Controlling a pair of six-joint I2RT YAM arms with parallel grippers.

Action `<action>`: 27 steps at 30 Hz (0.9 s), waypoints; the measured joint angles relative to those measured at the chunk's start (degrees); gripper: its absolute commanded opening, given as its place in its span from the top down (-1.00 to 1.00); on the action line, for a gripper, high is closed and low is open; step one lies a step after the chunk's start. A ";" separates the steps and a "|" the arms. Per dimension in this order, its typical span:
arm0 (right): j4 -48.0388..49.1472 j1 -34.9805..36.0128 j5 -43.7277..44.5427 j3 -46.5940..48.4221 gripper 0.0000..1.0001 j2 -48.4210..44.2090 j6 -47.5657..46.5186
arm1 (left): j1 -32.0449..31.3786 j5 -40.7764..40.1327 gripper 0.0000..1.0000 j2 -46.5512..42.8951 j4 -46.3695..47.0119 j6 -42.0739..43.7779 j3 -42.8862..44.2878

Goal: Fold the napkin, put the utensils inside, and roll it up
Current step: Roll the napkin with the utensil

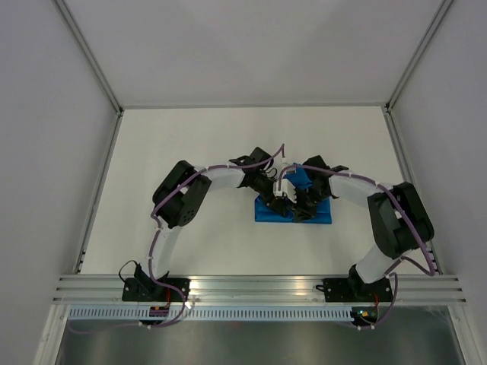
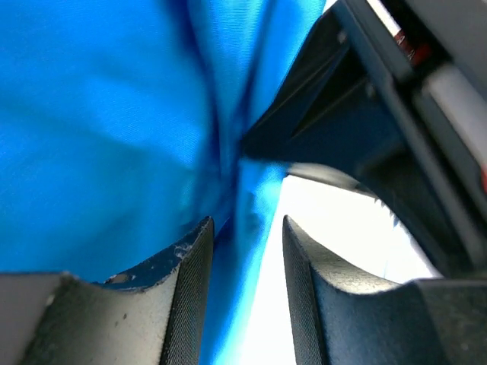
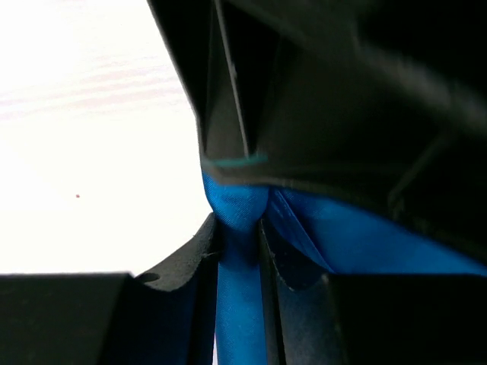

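Observation:
The bright-blue napkin (image 1: 268, 214) lies folded into a strip at the table's middle, with both grippers meeting over it. My left gripper (image 1: 279, 199) is open. In the left wrist view its jaws (image 2: 247, 224) stand apart, and a napkin (image 2: 99, 129) edge hangs loose against the left pad. My right gripper (image 1: 298, 207) is shut on a bunched fold of the napkin (image 3: 358, 243), with cloth squeezed between its fingers (image 3: 240, 228). The utensils are hidden.
The white table (image 1: 190, 144) is walled by grey panels with metal rails at the left (image 1: 99, 190) and right (image 1: 403, 160). Each wrist view is crowded by the other arm's dark gripper body (image 2: 365, 129) (image 3: 342, 99).

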 measured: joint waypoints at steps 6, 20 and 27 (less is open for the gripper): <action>-11.50 -5.11 -8.28 9.68 0.89 10.01 -6.05 | 2.54 -9.81 0.03 -6.45 4.74 -5.22 -7.32; -32.83 -10.05 -15.85 26.21 0.88 27.45 -9.46 | 3.74 -37.88 -0.03 -33.09 25.35 -11.37 -30.29; -39.50 -11.06 -16.98 30.69 0.88 32.85 -8.74 | -9.14 -53.46 -0.10 -35.87 31.82 -2.23 -35.91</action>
